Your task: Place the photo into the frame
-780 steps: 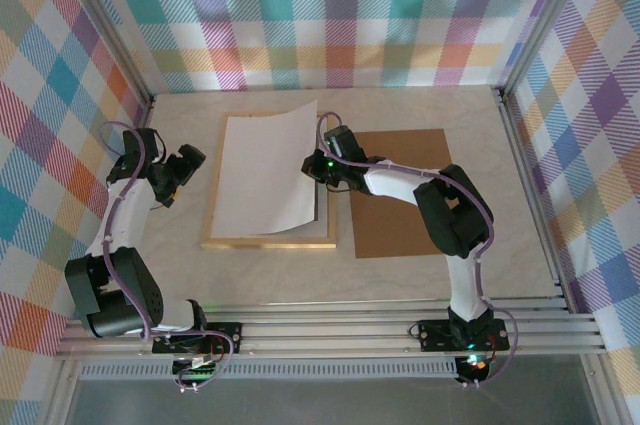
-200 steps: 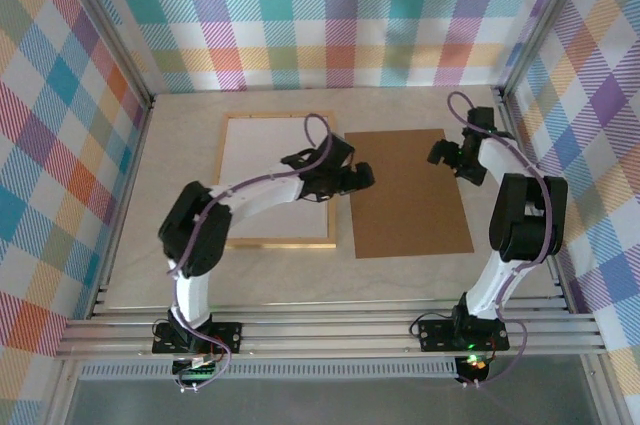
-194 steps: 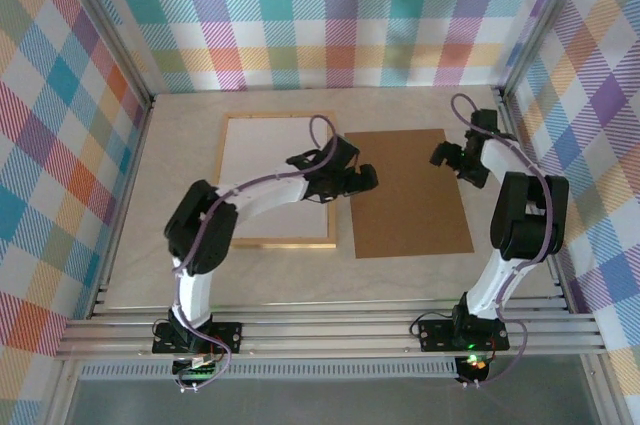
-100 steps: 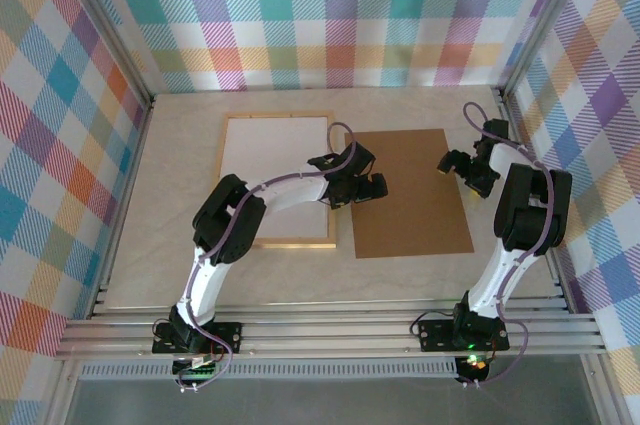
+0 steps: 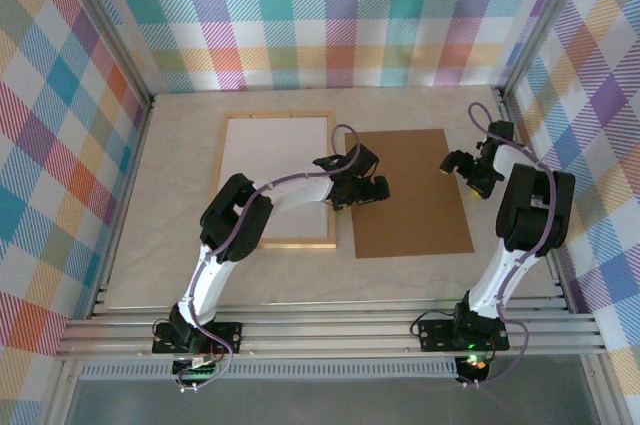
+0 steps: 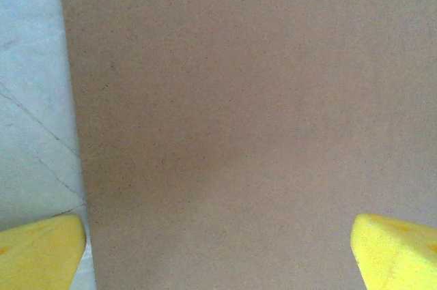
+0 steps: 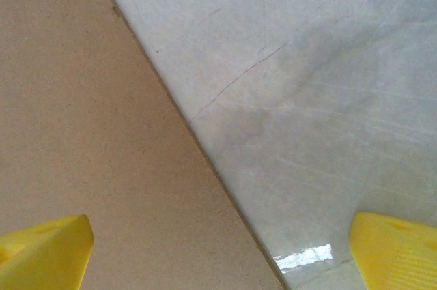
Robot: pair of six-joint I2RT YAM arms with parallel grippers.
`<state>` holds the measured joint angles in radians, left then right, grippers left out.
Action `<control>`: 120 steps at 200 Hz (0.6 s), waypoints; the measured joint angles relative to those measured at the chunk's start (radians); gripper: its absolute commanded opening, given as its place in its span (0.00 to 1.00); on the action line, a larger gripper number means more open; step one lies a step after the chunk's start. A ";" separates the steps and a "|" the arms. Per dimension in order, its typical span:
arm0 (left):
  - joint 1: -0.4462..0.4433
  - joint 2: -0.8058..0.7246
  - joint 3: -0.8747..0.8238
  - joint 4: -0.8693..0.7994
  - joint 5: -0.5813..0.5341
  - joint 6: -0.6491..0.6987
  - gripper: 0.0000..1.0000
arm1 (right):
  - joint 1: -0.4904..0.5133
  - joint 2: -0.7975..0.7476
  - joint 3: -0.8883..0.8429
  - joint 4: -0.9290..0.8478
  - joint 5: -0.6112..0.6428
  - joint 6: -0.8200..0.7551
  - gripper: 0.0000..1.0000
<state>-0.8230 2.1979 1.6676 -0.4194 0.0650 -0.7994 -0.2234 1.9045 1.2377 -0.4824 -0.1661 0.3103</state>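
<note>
The frame [image 5: 285,243] lay flat on the bench [image 5: 160,255], on the left side. A white sheet [image 5: 265,165] filled the inside of it. I could not tell if that sheet was the photo turned face down. A brown board [image 5: 415,200] lay flat just to the right of the frame.

The left tool [image 5: 365,188] hung over the left edge of the brown board. Its yellow fingertips [image 6: 41,252] were spread wide with nothing between them.

The right tool [image 5: 465,167] hung over the right edge of the same board. One yellow fingertip [image 7: 44,252] was above the board and the other above the bare bench. It was spread wide too and gripped nothing.
</note>
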 measured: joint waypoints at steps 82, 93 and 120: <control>0.000 0.005 0.013 -0.016 0.001 0.000 1.00 | 0.017 -0.023 -0.034 0.036 0.005 0.002 0.92; 0.000 0.005 0.014 -0.017 0.001 0.000 1.00 | 0.026 -0.024 -0.037 0.040 0.003 0.002 0.91; 0.000 0.006 0.018 -0.023 0.000 0.001 1.00 | 0.074 -0.030 -0.043 0.045 -0.025 0.000 0.91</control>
<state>-0.8234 2.2040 1.6859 -0.4427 0.0654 -0.7986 -0.1493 1.8744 1.1942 -0.4374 -0.1913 0.3103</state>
